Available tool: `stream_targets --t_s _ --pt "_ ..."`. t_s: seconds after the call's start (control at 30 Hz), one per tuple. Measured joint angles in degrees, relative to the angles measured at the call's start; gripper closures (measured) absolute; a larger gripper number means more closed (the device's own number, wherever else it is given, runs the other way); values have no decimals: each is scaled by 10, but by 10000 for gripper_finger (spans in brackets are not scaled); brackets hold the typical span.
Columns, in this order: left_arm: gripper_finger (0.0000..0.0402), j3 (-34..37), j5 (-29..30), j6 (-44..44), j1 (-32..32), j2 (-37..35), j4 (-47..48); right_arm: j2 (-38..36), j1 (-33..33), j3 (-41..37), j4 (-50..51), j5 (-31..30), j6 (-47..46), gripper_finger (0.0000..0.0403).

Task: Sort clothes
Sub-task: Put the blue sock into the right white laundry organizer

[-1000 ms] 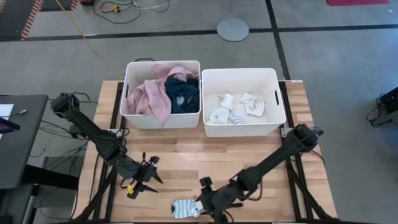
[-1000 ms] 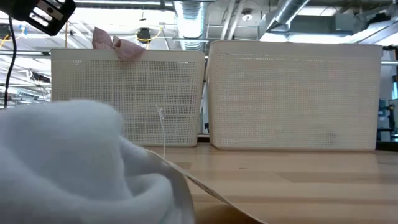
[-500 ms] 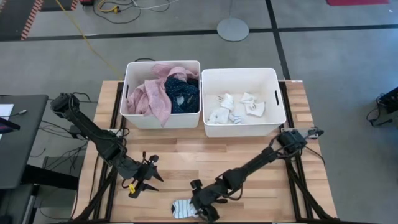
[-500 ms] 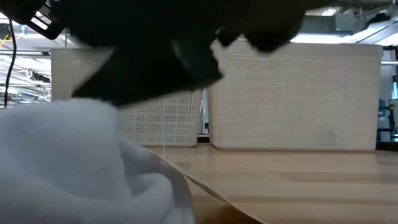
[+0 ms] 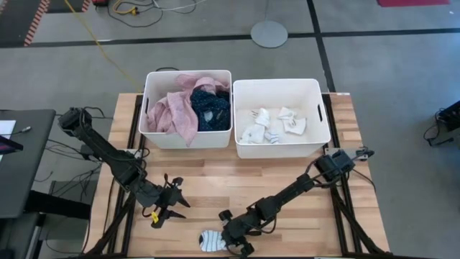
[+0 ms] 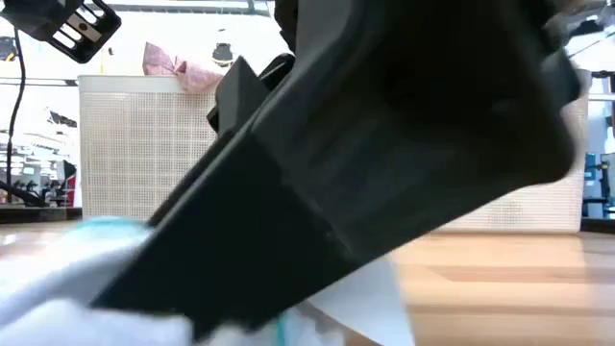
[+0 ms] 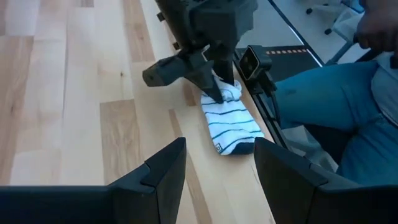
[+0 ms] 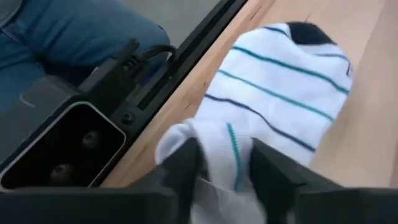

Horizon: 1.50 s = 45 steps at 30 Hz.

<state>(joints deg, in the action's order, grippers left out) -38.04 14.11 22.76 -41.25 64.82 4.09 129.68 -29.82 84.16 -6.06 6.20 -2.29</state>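
Observation:
A white sock with teal and navy stripes (image 5: 210, 239) lies flat on the wood at the table's near edge; it also shows in the left wrist view (image 7: 231, 124) and the right wrist view (image 8: 280, 87). My right gripper (image 5: 228, 241) is down on the sock's right end and closing on it. My left gripper (image 5: 171, 203) is open and empty, well above the table to the sock's left and farther in; its own view shows the gap between its fingers (image 7: 217, 168). A pink top (image 5: 176, 108) and a navy dotted piece (image 5: 210, 108) lie in the left bin. Small white socks (image 5: 273, 124) lie in the right bin. My right gripper has the sock's bunched-up end (image 8: 224, 152), the one opposite its dark tip (image 8: 308, 31), between its two fingers (image 7: 214, 87). The fingers slant down from the table's right. The gathered cloth rises between them while the rest of the sock lies flat on the table.
Two white bins stand side by side at the table's far side, left (image 5: 151, 93) and right (image 5: 316, 101). The low camera (image 8: 68, 149) sits on the table's near rail next to the sock. A person's leg in blue jeans (image 7: 329, 106) is just beyond the near edge.
My right gripper has gone down and toward the table's left onto the sock's right end and is closing on it. That end is now bunched up and the sock lies shorter; its left end has stayed where it was.

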Motion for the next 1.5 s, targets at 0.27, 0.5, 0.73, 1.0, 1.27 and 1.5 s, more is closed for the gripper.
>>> stream_targets --t_s 0.27,0.5,0.73,1.0,1.27,1.5 --pt "216 0 13 16 0 0 1 -3 0 0 9 0 39 389" --pt "216 0 15 37 0 0 16 -11 -1 0 32 -30 47 399" --pt "216 0 15 41 0 0 17 -89 -2 -1 139 -148 81 402" --pt "216 0 29 41 0 0 16 -225 -33 0 206 -353 154 402" --pt "216 0 45 40 0 0 15 -343 -58 0 201 -634 262 403" --pt "216 0 50 16 0 0 15 -426 -40 0 207 -780 309 403"
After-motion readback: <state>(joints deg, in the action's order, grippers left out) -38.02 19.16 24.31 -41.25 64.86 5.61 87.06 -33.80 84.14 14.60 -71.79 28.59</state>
